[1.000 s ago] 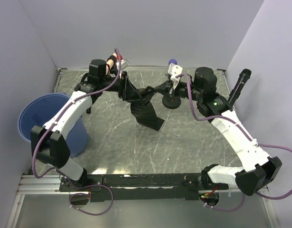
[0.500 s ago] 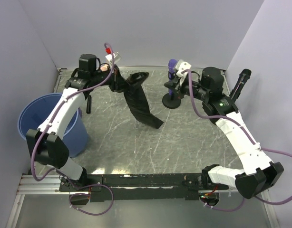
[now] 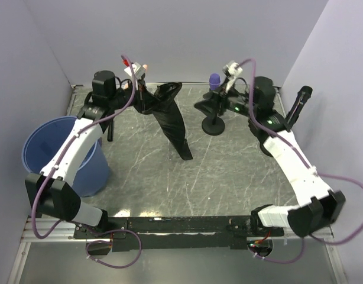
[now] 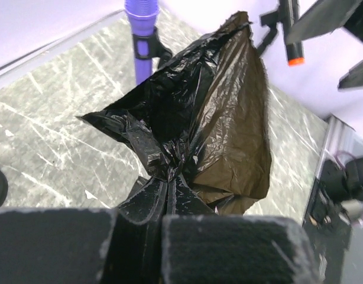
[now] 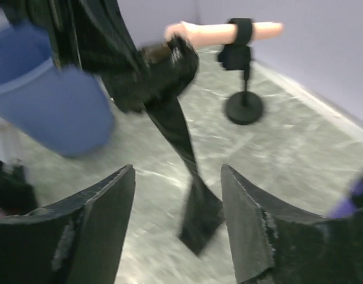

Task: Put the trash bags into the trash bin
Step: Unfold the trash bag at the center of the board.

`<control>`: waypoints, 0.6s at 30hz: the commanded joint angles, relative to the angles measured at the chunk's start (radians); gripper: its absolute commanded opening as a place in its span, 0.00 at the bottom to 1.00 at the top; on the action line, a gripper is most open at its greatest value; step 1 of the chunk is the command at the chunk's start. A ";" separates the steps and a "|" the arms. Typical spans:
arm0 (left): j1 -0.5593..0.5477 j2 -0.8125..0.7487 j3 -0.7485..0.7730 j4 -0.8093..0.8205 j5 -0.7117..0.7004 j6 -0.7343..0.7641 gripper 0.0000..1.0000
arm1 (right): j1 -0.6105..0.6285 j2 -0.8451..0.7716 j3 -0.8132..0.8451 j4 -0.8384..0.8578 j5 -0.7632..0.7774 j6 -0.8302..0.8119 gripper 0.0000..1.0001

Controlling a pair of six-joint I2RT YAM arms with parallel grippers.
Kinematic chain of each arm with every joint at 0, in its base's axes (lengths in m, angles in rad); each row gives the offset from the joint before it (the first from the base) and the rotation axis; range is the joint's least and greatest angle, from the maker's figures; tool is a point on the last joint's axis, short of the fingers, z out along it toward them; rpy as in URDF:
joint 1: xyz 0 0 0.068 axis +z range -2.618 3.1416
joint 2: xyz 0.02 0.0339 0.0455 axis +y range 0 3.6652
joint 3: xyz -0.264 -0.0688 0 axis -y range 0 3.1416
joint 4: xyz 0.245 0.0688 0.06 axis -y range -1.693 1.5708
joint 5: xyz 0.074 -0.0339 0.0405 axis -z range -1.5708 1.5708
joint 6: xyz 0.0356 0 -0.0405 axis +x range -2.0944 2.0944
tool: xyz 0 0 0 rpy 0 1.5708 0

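A black trash bag (image 3: 171, 117) hangs from my left gripper (image 3: 141, 99), which is shut on its bunched top at the back left of the table. The bag's tail reaches down to the tabletop. In the left wrist view the crumpled bag (image 4: 205, 124) fills the middle, pinched between my closed fingertips (image 4: 168, 188). The blue trash bin (image 3: 58, 155) stands at the left edge, well apart from the bag. My right gripper (image 3: 203, 106) is open and empty at the back right. In its view (image 5: 178, 177) the bag (image 5: 169, 118) and the bin (image 5: 45, 100) lie beyond the fingers.
A black stand with a purple top (image 3: 214, 80) sits on a round base (image 3: 214, 126) just under my right gripper. A second stand with a peach-coloured rod (image 5: 243, 106) shows behind the bag. Lavender walls close in the table on three sides.
The bag was stretched between both grippers. My left gripper shut on it and drew it up and to the left, while my right gripper let go, opened and pulled back.
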 commanded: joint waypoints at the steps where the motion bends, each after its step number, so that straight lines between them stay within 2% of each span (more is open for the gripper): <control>1: -0.052 -0.094 -0.072 0.198 -0.139 -0.075 0.01 | 0.061 0.102 0.120 0.122 -0.030 0.245 0.71; 5: -0.088 -0.097 -0.064 0.192 -0.197 -0.066 0.01 | 0.113 0.195 0.212 0.114 0.017 0.307 0.78; 7: -0.096 -0.103 -0.064 0.192 -0.217 -0.064 0.01 | 0.134 0.220 0.244 0.082 0.089 0.313 0.81; 13: -0.099 -0.109 -0.067 0.182 -0.222 -0.055 0.01 | 0.160 0.254 0.246 0.085 0.134 0.383 0.82; 14: -0.100 -0.109 -0.067 0.180 -0.222 -0.053 0.01 | 0.165 0.255 0.246 0.079 0.145 0.383 0.79; 15: -0.099 -0.109 -0.069 0.180 -0.220 -0.055 0.01 | 0.168 0.260 0.245 0.076 0.152 0.373 0.68; 16: -0.100 -0.109 -0.069 0.180 -0.217 -0.055 0.01 | 0.170 0.261 0.242 0.074 0.158 0.364 0.52; 17: -0.100 -0.111 -0.070 0.183 -0.211 -0.053 0.01 | 0.170 0.257 0.228 0.079 0.174 0.365 0.46; 18: -0.100 -0.111 -0.073 0.185 -0.201 -0.053 0.01 | 0.167 0.255 0.219 0.080 0.187 0.367 0.43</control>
